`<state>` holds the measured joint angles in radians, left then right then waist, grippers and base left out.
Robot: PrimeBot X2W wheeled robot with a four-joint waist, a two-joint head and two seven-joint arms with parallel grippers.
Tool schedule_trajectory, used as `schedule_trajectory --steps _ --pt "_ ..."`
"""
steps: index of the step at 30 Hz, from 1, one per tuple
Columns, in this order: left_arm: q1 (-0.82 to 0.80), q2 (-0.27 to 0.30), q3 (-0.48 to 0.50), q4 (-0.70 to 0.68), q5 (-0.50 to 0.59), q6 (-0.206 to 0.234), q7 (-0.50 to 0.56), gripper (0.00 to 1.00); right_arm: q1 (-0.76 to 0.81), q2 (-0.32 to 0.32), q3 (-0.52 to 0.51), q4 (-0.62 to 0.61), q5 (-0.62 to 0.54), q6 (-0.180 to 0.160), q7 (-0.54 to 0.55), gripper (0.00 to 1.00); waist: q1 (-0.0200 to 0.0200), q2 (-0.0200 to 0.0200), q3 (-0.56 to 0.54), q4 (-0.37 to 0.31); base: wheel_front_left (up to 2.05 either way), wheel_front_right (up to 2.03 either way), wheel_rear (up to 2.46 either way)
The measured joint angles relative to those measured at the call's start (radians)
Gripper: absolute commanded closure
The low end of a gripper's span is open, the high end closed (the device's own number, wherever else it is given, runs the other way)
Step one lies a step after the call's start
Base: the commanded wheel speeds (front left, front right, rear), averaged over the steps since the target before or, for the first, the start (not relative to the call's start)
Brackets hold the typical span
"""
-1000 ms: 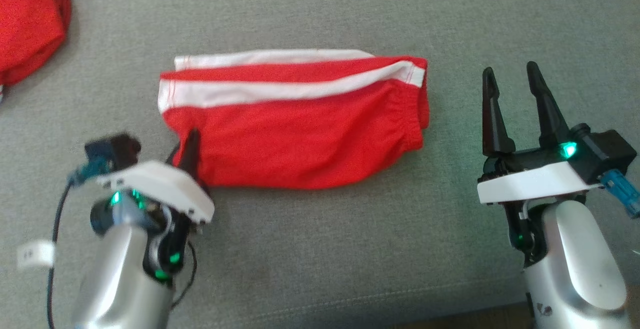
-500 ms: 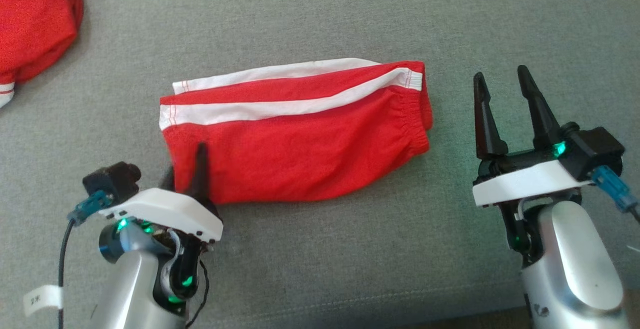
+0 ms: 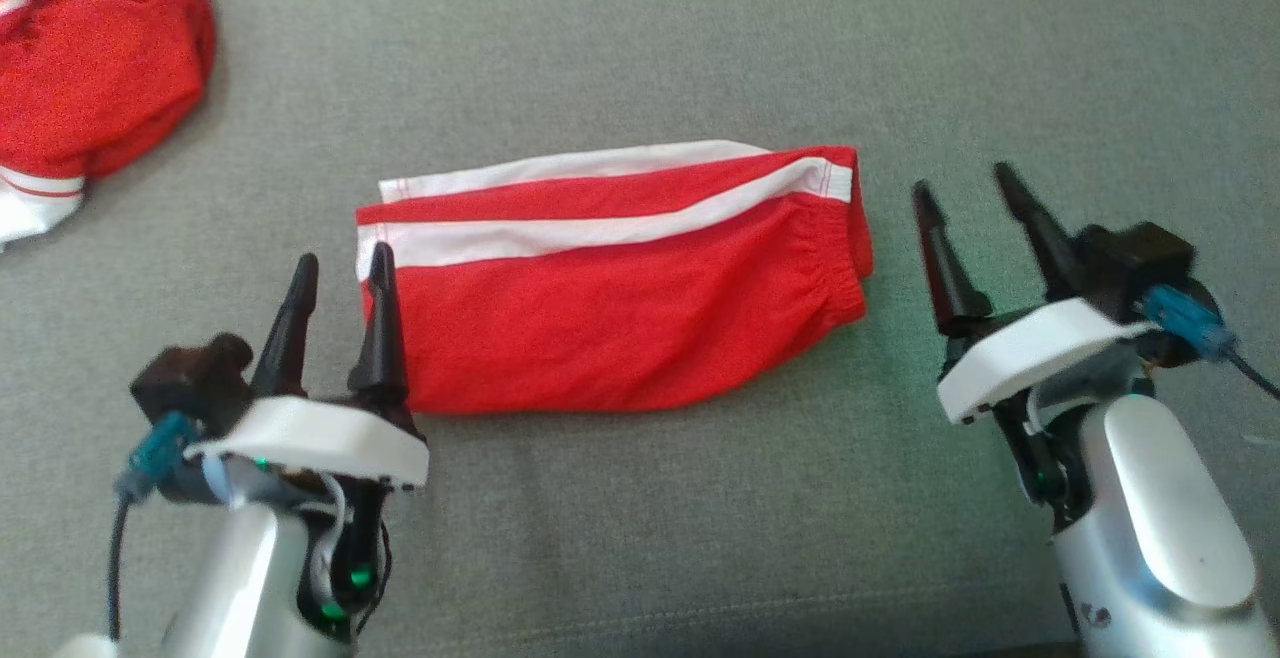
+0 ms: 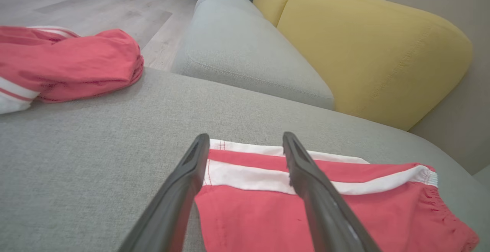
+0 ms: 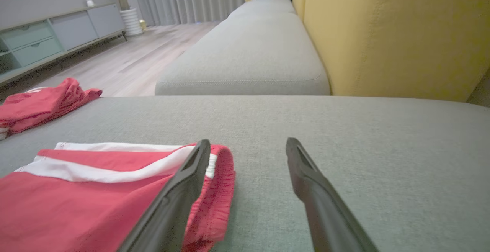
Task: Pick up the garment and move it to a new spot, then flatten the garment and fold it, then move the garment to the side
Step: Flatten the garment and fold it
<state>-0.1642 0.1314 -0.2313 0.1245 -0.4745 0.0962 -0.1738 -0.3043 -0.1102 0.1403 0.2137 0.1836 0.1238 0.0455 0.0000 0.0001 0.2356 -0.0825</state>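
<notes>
The garment is a pair of red shorts with white side stripes, folded into a flat oblong on the grey sofa seat. My left gripper stands open at the garment's left edge; its right finger overlaps the red cloth and nothing is held. The left wrist view has the garment lying under and between the spread fingers of the left gripper. My right gripper is open just right of the waistband end, apart from it. From the right wrist, the garment lies left of the right gripper.
A second red garment lies bunched at the seat's far left corner. A yellow backrest rises along the far side, with another grey cushion beyond. Bare seat lies in front of and right of the shorts.
My left gripper, pressed together on the garment's lower-left corner before, has opened and drawn back to its left edge. The head camera has shifted; the garment lies as before.
</notes>
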Motion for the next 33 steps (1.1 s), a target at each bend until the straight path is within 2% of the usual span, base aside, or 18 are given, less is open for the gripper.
schedule_trajectory --steps 6,13,24,31,32,33 --pt "0.068 0.001 -0.015 -0.026 0.016 0.002 -0.031 0.00 -0.038 -0.042 0.076 0.046 0.074 0.000 0.132 0.00 0.0000 0.0000 -0.043 0.019 0.00 0.00 0.00" --pt "0.153 -0.002 -0.019 -0.061 0.033 0.024 -0.057 0.00 -0.092 -0.092 0.146 0.176 0.152 0.000 0.270 0.00 0.0000 0.0000 -0.088 0.060 0.00 0.00 0.00" --pt "0.180 -0.014 -0.031 -0.083 0.042 0.033 -0.066 0.00 -0.199 -0.111 0.166 0.446 0.198 0.000 0.373 0.00 0.0000 0.0000 -0.084 0.137 0.00 0.00 0.00" --pt "0.180 -0.016 -0.035 -0.083 0.042 0.033 -0.067 0.00 -0.258 -0.105 0.184 0.533 0.291 0.000 0.421 0.00 0.0000 0.0000 -0.069 0.168 0.00 0.00 0.00" --pt "0.180 -0.016 -0.035 -0.083 0.042 0.033 -0.067 0.00 -0.269 -0.105 0.190 0.540 0.305 0.000 0.427 0.06 0.0000 0.0000 -0.067 0.170 0.00 0.00 0.00" --pt "0.180 -0.017 -0.035 -0.083 0.042 0.033 -0.067 0.00 -0.278 -0.105 0.199 0.546 0.317 0.000 0.431 0.26 0.0000 0.0000 -0.065 0.172 0.00 0.00 0.00"
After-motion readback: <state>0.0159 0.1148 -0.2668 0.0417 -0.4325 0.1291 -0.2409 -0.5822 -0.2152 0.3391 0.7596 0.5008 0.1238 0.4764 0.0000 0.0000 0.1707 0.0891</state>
